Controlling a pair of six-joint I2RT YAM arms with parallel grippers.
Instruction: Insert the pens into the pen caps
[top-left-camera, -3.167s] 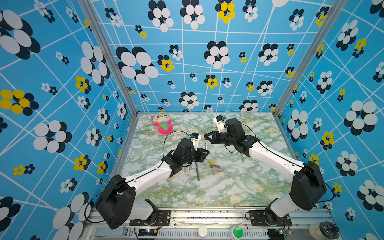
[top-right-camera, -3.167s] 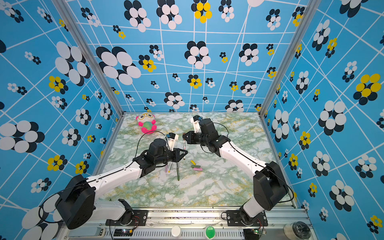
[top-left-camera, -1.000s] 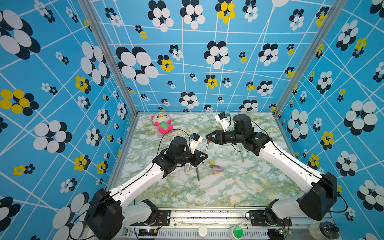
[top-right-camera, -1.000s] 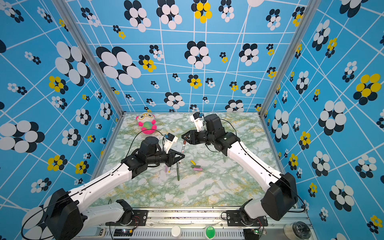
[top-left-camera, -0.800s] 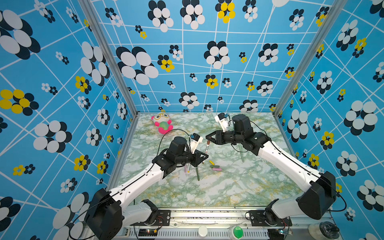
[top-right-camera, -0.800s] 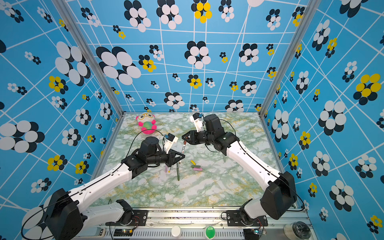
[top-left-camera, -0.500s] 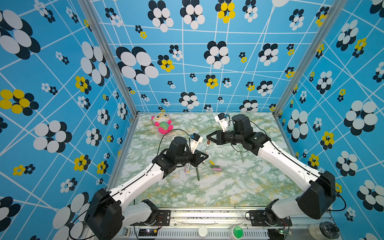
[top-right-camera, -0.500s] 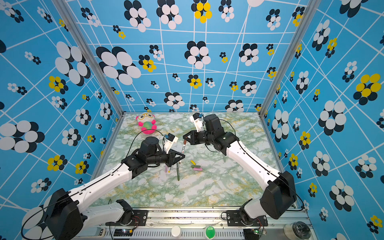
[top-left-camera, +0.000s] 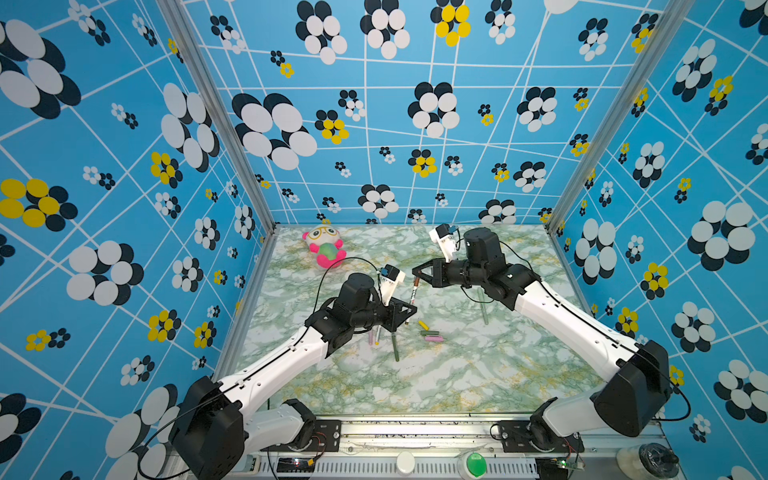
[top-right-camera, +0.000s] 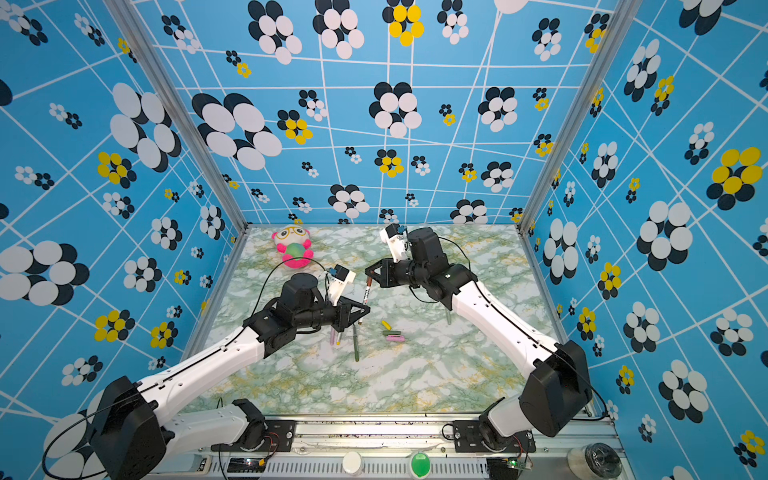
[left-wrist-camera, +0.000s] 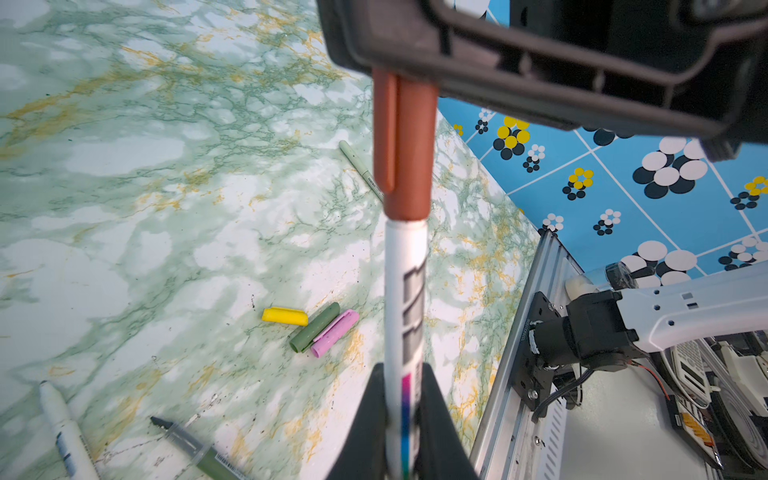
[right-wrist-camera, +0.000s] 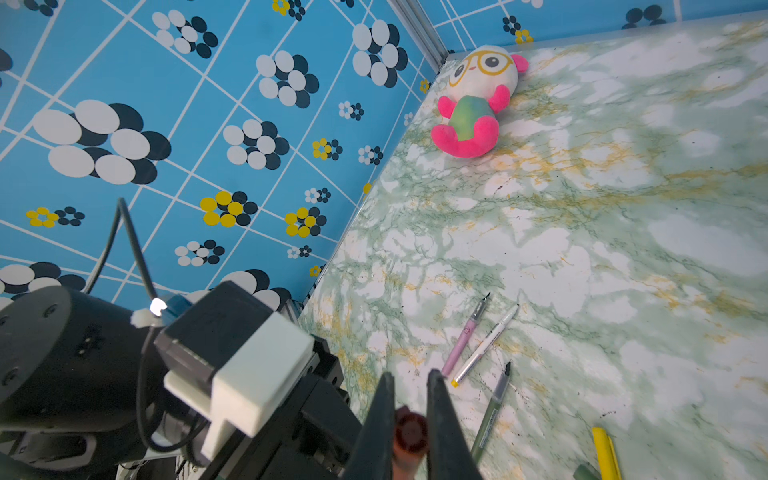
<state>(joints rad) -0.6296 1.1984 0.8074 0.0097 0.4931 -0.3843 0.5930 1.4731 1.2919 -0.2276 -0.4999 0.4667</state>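
Near the middle of the marble table (top-left-camera: 478, 374), in both top views, the left gripper (top-left-camera: 409, 311) pinches a white pen (top-left-camera: 412, 299) close to its lower end, and the pen rises toward 12 o'clock. On that upper end sits the brown cap (top-left-camera: 416, 282), with the right gripper (top-left-camera: 415, 275), reaching in from 3 o'clock, pressed together on it. At 4 o'clock of the left gripper lie three loose caps: the yellow cap (top-left-camera: 423, 324), the dark green cap (top-left-camera: 430, 333) and the pink cap (top-left-camera: 433, 338). A dark green pen (top-left-camera: 395, 347) lies at 6 o'clock of that gripper; a pink pen (top-left-camera: 370, 337) and a second white pen (top-left-camera: 377, 336) lie side by side at 8 o'clock, partly under the left arm. A pale grey-green pen (top-left-camera: 483, 309) lies at 3 o'clock, partly under the right arm. A plush toy (top-left-camera: 326, 249) rests at 11 o'clock, by the far corner.

From the left wrist, both fingers (left-wrist-camera: 366, 428) clamp the white pen's printed barrel; the brown cap (left-wrist-camera: 401, 145) covers its far end, and the right gripper's black jaws close over the cap's top. Whether the cap is pushed fully home I cannot tell. On the table beyond, the dark green cap (left-wrist-camera: 314, 327) and pink cap (left-wrist-camera: 335, 333) touch along their lengths.

From the right wrist, the two fingers (right-wrist-camera: 375, 424) flank the brown cap's (right-wrist-camera: 410, 432) round end, touching it on both sides.
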